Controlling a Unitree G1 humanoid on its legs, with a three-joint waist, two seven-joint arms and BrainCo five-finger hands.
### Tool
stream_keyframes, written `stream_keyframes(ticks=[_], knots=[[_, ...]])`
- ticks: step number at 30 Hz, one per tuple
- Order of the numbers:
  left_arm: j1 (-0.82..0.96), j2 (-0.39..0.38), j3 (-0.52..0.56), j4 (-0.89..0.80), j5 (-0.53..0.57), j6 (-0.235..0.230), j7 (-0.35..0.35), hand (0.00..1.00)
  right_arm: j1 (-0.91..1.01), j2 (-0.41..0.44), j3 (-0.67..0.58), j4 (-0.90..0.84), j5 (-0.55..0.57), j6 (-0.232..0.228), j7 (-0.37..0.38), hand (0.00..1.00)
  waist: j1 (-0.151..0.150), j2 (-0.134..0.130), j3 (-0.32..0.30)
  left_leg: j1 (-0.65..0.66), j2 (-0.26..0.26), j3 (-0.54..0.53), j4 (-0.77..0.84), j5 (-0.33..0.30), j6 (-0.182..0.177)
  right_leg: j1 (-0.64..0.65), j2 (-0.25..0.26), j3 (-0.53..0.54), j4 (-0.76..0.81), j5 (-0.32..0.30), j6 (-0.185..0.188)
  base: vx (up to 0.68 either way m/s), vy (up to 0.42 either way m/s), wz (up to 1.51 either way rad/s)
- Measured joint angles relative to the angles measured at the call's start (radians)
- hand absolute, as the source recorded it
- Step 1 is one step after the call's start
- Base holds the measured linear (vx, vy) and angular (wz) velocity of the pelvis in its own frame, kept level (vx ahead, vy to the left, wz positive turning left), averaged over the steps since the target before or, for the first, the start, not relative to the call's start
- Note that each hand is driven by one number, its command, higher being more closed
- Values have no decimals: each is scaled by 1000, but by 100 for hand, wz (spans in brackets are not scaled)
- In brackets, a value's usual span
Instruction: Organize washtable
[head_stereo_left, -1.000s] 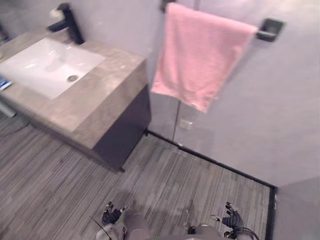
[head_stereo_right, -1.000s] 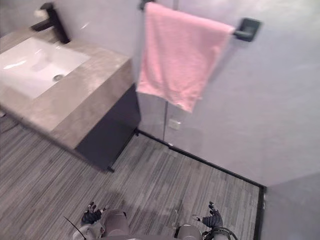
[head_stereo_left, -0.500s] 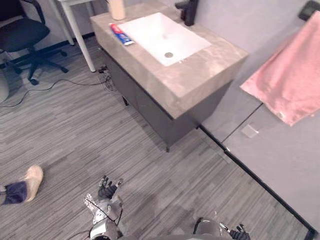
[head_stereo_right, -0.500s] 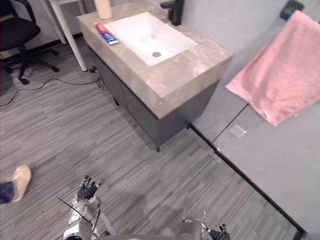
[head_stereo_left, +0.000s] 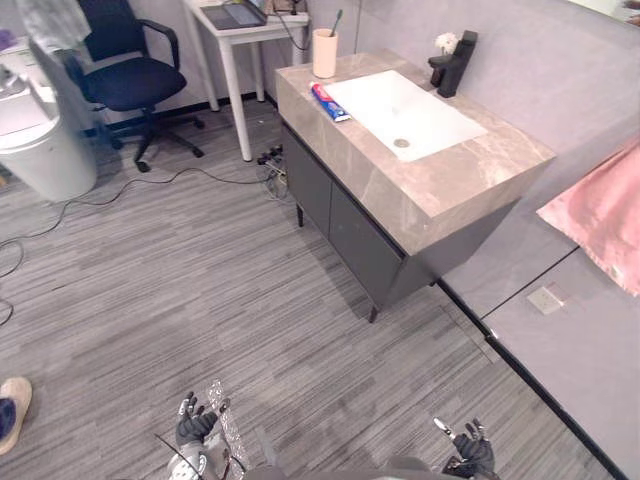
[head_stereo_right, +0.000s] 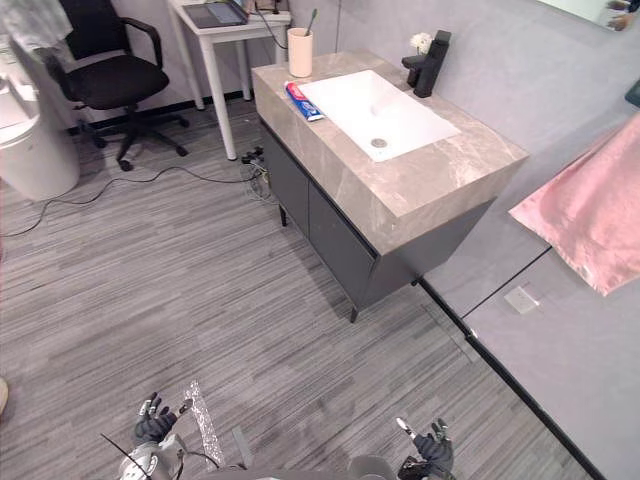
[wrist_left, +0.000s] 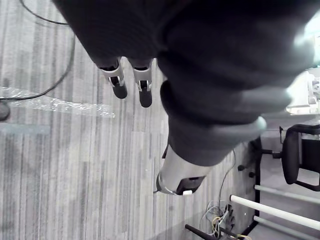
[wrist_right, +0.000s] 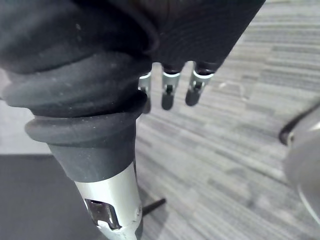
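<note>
At the counter's (head_stereo_left: 440, 190) front edge: toothpaste tube (head_stereo_left: 328, 102).
Axis along that edge, well ahead; my left hand (head_stereo_left: 193, 427), right hand (head_stereo_left: 470, 452): fingers slack, empty.

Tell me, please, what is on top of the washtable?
A toothpaste tube beside the white sink, a beige cup holding a toothbrush, and a black faucet. The cup's inside is hidden.

Head pair downward — washtable (head_stereo_left: 455, 178) shared, wrists facing floor (wrist_left: 75, 165)
</note>
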Motion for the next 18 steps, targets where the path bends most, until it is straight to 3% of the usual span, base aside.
stream_keyframes(ticks=[3,5,10,14,16,18], knots=[[-15,-47,-12,53,-1,11,1,0,-7,-1,5,11,-40,1,8,0,-2,9,6,12,15,-2,-93,75,-18,-1,20,3,-76,-10,6,-57,-195,-11],[-15,-64,-33,70,-4,11,0,0,8,-4,13,30,-53,3,7,0,-1,14,7,46,24,-16,-138,92,-32,10,33,-6,-67,-8,4,-83,-121,-1],[-21,-60,-37,88,-13,10,-15,0,35,-23,54,55,-118,4,6,0,-1,0,-4,75,6,-29,-248,174,-35,6,28,-32,-81,2,2,-86,-39,14],[-15,-44,-33,130,-13,10,-15,0,20,-27,69,80,-148,14,6,0,9,-13,-9,74,-34,-51,-292,208,-17,30,-9,-55,-132,35,28,-40,65,24],[-19,-26,-26,148,-13,10,-14,0,18,-14,70,89,-161,23,7,0,33,-26,-11,69,-59,-58,-277,206,-6,53,-38,-67,-162,48,42,-8,109,21],[-20,-17,8,151,-11,9,-11,0,7,7,72,110,-185,28,7,0,58,-58,-5,51,-100,-63,-222,165,39,61,-97,-92,-157,28,74,-36,154,38]])
